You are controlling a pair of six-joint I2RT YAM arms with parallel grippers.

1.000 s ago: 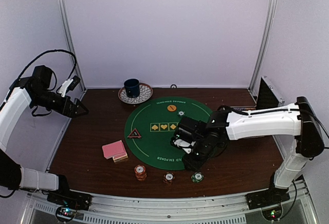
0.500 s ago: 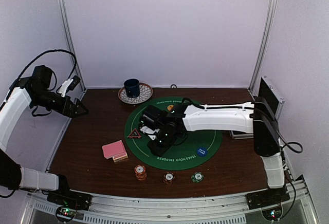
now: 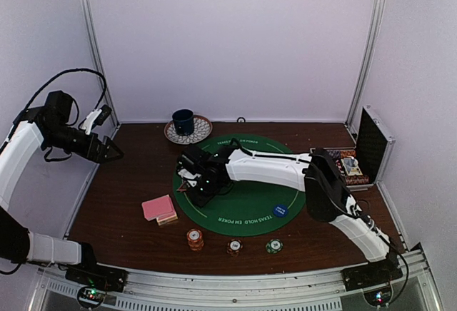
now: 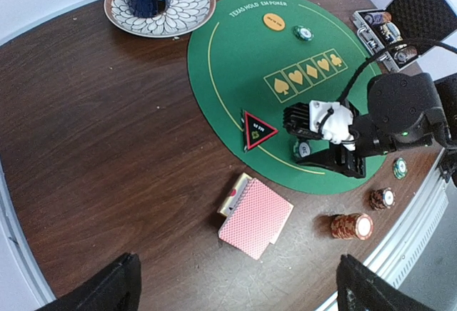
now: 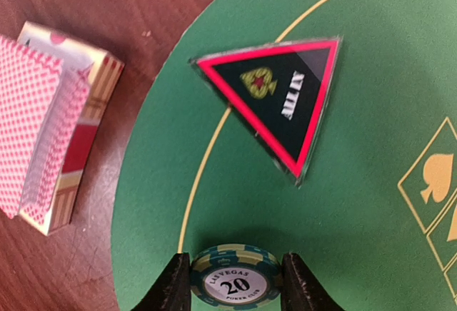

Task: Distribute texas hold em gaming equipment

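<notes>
The room is bright and evenly lit from overhead, with the pale walls point(image 3: 228, 40) taking a faint lilac cast. Shadows are soft: only a dim smudge lies under the arm on the green mat point(image 3: 250, 207). From the left wrist, the brown table point(image 4: 93, 147) carries a dull sheen and its edge bows outward; the left pincer point(image 4: 237, 268) shows only as two dark, soft-edged shapes in the bottom corners. Up close from the right wrist, the chip point(image 5: 235, 279) reads sharp, while the triangle point(image 5: 282, 104) and cards point(image 5: 36, 125) look slightly soft.

top: high overhead | left wrist: far, oblique | right wrist: close-up | wrists share: triangle point(image 4: 259, 130)
</notes>
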